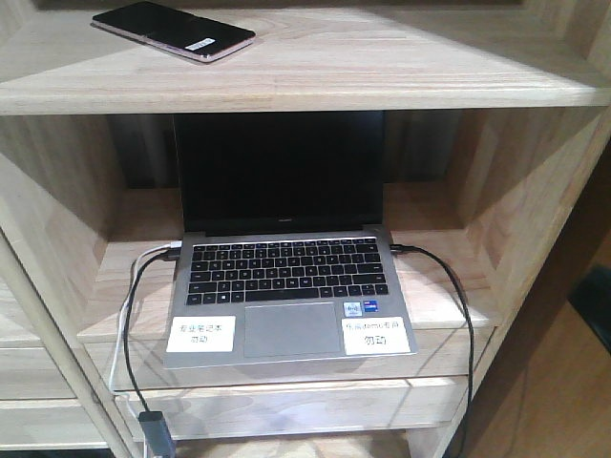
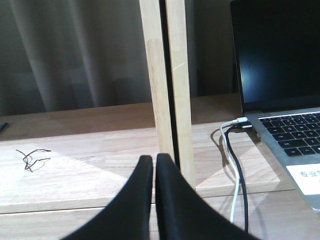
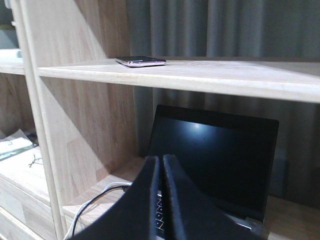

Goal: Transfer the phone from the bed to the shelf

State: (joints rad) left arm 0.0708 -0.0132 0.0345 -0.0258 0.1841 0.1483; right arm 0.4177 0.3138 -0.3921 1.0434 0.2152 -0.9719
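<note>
The black phone [image 1: 173,30] with a pinkish edge and white sticker lies flat on the upper board of the pale-wood shelf [image 1: 382,81], at its left end. In the right wrist view the phone [image 3: 140,61] shows far up on that board. My right gripper [image 3: 161,160] is shut and empty, well below the phone, in front of the laptop screen. Pointing at a shelf upright [image 2: 170,85], my left gripper [image 2: 154,159] is also shut with nothing in it. The bed is out of view.
An open grey laptop [image 1: 286,286] sits in the compartment under the phone, with black and white cables [image 1: 134,315] hanging off the board's left edge and a black cable [image 1: 458,305] on the right. A thin, bent black wire lies on the neighbouring left board. Curtains hang behind.
</note>
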